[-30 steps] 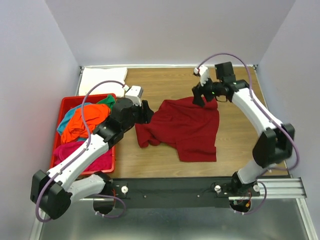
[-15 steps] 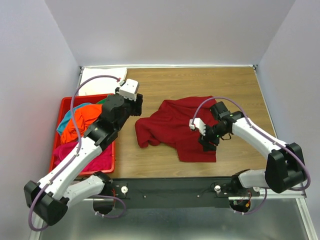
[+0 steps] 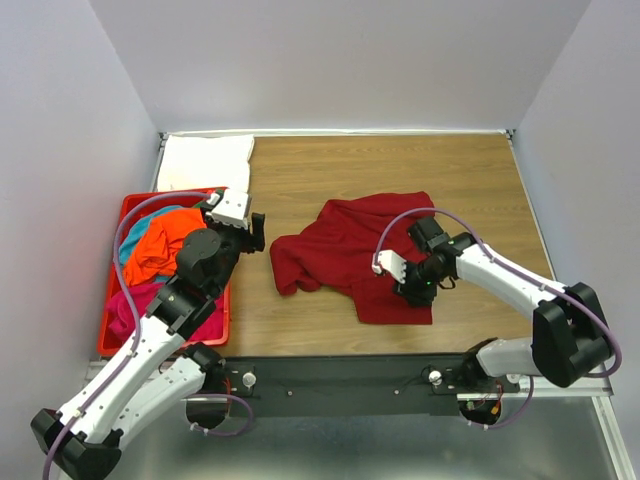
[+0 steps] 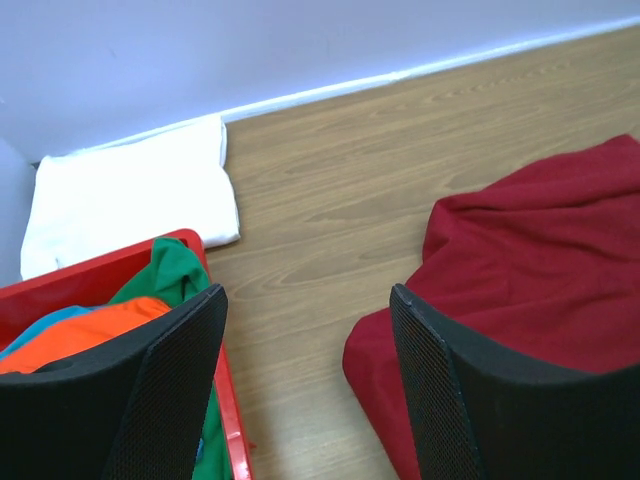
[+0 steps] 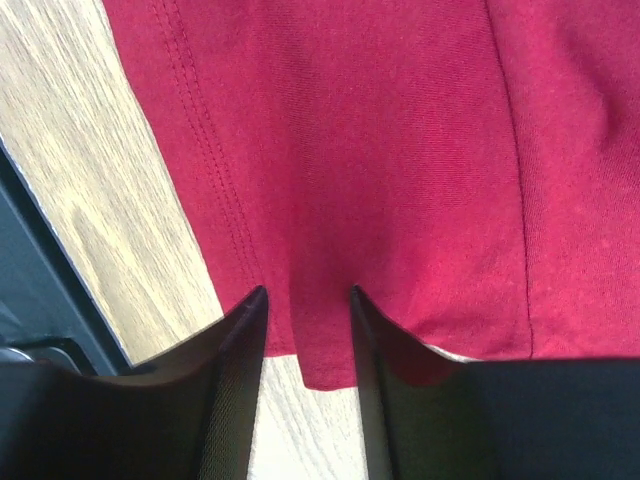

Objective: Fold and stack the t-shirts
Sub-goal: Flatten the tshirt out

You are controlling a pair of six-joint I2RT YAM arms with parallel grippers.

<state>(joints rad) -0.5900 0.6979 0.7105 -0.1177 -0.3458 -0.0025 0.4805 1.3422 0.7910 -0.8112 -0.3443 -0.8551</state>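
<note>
A dark red t-shirt (image 3: 350, 255) lies crumpled on the wooden table. My right gripper (image 3: 411, 291) is low over its near right part. In the right wrist view the jaws (image 5: 307, 295) stand narrowly open, and a corner of the red shirt's hem (image 5: 380, 150) lies between them. My left gripper (image 3: 253, 232) hovers open and empty between the bin and the shirt's left edge (image 4: 540, 250); its wrist view (image 4: 307, 300) shows bare wood between the jaws. A folded white t-shirt (image 3: 205, 160) lies at the back left.
A red plastic bin (image 3: 165, 197) at the left holds orange (image 3: 165, 240), teal (image 3: 133, 243), magenta (image 3: 130, 300) and green (image 3: 212, 200) shirts. Its rim (image 4: 225, 400) runs beside my left finger. A black rail (image 3: 340, 375) runs along the near edge. Walls stand close at the back, left and right.
My right arm swung from the shirt's far edge down to its near right part. My left arm drew back from the shirt toward the bin.
</note>
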